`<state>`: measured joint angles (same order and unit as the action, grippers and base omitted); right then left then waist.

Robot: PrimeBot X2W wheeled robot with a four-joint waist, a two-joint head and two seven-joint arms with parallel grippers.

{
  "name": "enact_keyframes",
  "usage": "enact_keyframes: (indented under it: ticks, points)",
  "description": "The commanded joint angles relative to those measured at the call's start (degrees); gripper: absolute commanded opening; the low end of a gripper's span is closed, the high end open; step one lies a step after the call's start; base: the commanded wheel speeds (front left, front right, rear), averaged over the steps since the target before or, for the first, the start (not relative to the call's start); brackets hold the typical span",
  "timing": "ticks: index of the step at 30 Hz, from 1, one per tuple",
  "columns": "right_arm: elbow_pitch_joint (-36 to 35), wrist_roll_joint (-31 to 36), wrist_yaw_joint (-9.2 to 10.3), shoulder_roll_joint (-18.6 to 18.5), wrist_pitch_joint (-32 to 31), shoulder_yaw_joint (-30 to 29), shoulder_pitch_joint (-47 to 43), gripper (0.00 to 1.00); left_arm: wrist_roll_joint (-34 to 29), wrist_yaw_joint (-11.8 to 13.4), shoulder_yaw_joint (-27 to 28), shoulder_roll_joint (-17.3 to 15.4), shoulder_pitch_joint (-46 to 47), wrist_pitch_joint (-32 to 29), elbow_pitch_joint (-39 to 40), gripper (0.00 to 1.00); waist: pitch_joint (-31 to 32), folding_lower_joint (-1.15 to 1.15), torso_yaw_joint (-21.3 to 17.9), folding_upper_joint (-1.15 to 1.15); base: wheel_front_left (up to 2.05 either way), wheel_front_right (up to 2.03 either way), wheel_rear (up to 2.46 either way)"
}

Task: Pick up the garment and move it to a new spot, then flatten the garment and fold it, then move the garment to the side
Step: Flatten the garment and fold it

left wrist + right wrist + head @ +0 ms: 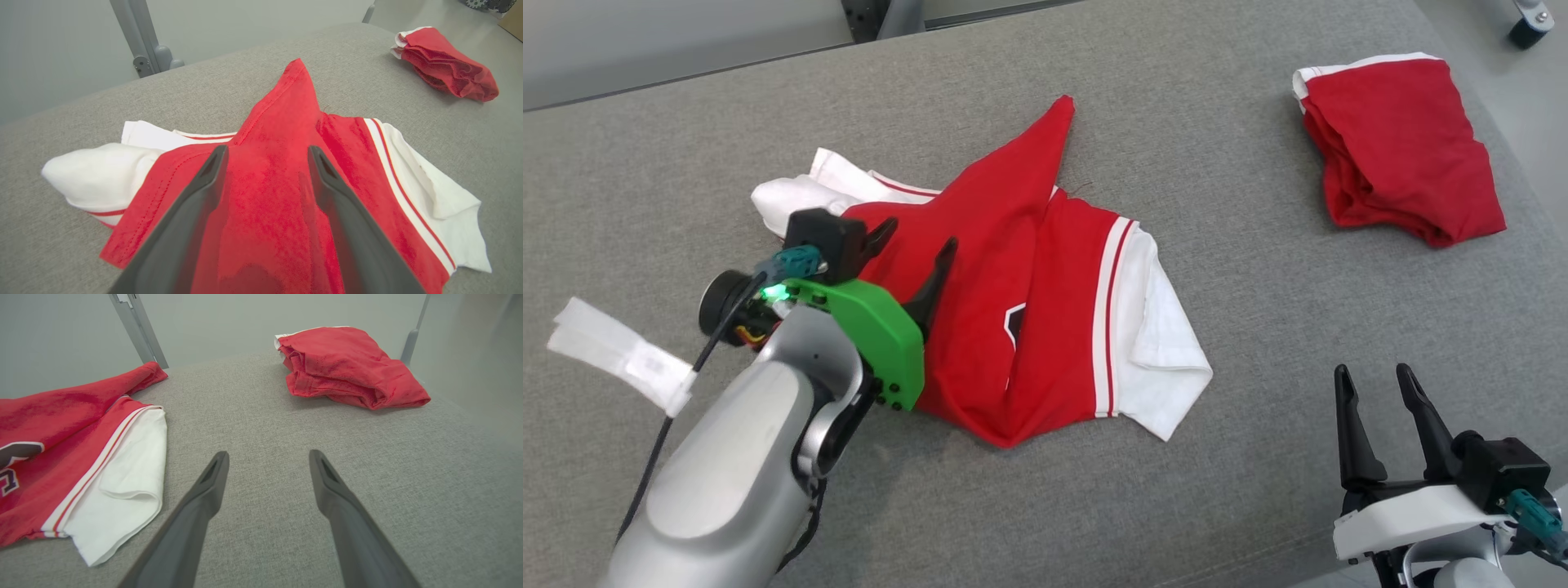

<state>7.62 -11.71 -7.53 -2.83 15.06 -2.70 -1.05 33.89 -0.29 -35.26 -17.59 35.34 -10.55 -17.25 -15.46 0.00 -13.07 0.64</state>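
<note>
- The garment (1045, 318), a red shirt with white sleeves and red-and-white striped trim, lies crumpled on the grey padded surface (1225, 327), roughly in the middle of the head view.
- One red corner of it runs up to a point toward the far edge of the surface. A white sleeve spreads flat at its right side, and another white sleeve is bunched at its left.
- Part of a dark and white print shows in a fold near the shirt's middle. It is too hidden to read.
- The left gripper (920, 234) sits at the shirt's left part, its two dark fingers spread apart and pointing across the red cloth. In the left wrist view the red fabric lies under and between the fingers, and the jaws are not pinched on it; the gripper holds nothing.
- A green mount (874, 335) sits on the left wrist, with a small green light glowing beside it. A white tag (621, 355) hangs on the black cable at that arm's left.
- The right gripper (1373, 371) stands at the lower right, well apart from the shirt, over bare grey surface. Its fingers are wide apart and it grips nothing.
- A second red garment (1401, 147), folded into a compact bundle with a white edge showing, rests near the far right corner of the surface, well apart from the shirt and both grippers.
- A grey metal post (139, 41) rises behind the far edge of the surface.
</note>
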Motion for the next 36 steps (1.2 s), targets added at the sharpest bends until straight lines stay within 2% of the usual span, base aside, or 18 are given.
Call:
enact_keyframes:
  ticks: [1, 5, 9, 12, 27, 29, 30, 31, 32, 34, 36]
  points:
    - [-0.2, 0.5, 0.09, -0.1, 0.2, -0.1, -0.3, 1.00, 1.2, 0.7, 0.7, -1.6, -2.2, -0.9, 1.4, 1.00, 0.3, 0.00, 1.3, -0.64, 0.00, 0.00, 0.00]
    - [-0.3, 1.1, 0.09, -0.1, 0.2, -0.2, 0.1, 1.00, 3.4, 2.4, 2.8, -4.3, -5.8, -2.6, 4.2, 1.00, 0.0, 0.00, 2.2, -0.64, 0.00, 0.00, 0.00]
    - [-0.3, 1.7, 0.09, -0.1, 0.2, -0.1, 0.3, 1.00, 5.3, 3.2, 4.3, -4.9, -7.0, -3.5, 4.8, 1.00, -0.1, 0.00, 2.8, -0.64, 0.00, 0.00, 0.00]
    - [-0.3, 2.0, 0.09, -0.1, 0.2, 0.0, 0.3, 1.00, 8.2, 2.7, 5.3, -4.1, -7.3, -4.6, 4.1, 1.00, -0.3, 0.00, 2.9, -0.64, 0.00, 0.00, 0.00]
    - [-0.4, 2.6, 0.09, -0.1, 0.2, 0.3, 0.3, 1.00, 12.1, -0.4, 5.5, -2.4, -3.5, -6.9, -6.7, 1.00, -0.9, 0.00, 1.8, -0.64, 0.00, 0.00, 0.00]
    - [-0.5, 2.6, 0.09, -0.1, 0.2, 0.2, 0.2, 1.00, 12.2, -0.8, 5.4, -2.1, -3.3, -6.4, -7.7, 0.92, -0.9, 0.00, 1.8, -0.64, 0.00, 0.00, 0.00]
    - [-0.5, 2.7, 0.09, -0.1, 0.2, 0.1, 0.1, 1.00, 12.4, -0.9, 5.4, -2.0, -3.1, -6.4, -8.2, 0.80, -0.9, 0.00, 1.8, -0.64, 0.00, 0.00, 0.00]
    - [-0.5, 2.7, 0.09, -0.1, 0.2, 0.1, 0.0, 1.00, 12.4, -1.1, 5.4, -1.8, -3.1, -6.2, -8.5, 0.54, -0.9, 0.00, 1.8, -0.64, 0.00, 0.00, 0.00]
    - [-0.5, 2.7, 0.09, -0.1, 0.2, 0.1, 0.0, 1.00, 12.5, -1.2, 5.4, -1.7, -2.9, -6.0, -8.8, 0.41, -0.9, 0.00, 1.9, -0.64, 0.00, 0.00, 0.00]
    - [-0.5, 2.8, 0.09, -0.1, 0.2, 0.1, 0.1, 1.00, 12.8, -1.7, 5.2, -1.3, -2.6, -5.9, -9.4, 0.00, -1.0, 0.00, 2.0, -0.64, 0.00, 0.00, 0.00]
    - [-0.5, 2.7, 0.09, -0.1, 0.2, 0.1, 0.2, 1.00, 12.9, -2.1, 5.2, -1.1, -2.5, -5.6, -9.8, 0.00, -1.0, 0.00, 2.2, -0.64, 0.00, 0.00, 0.00]
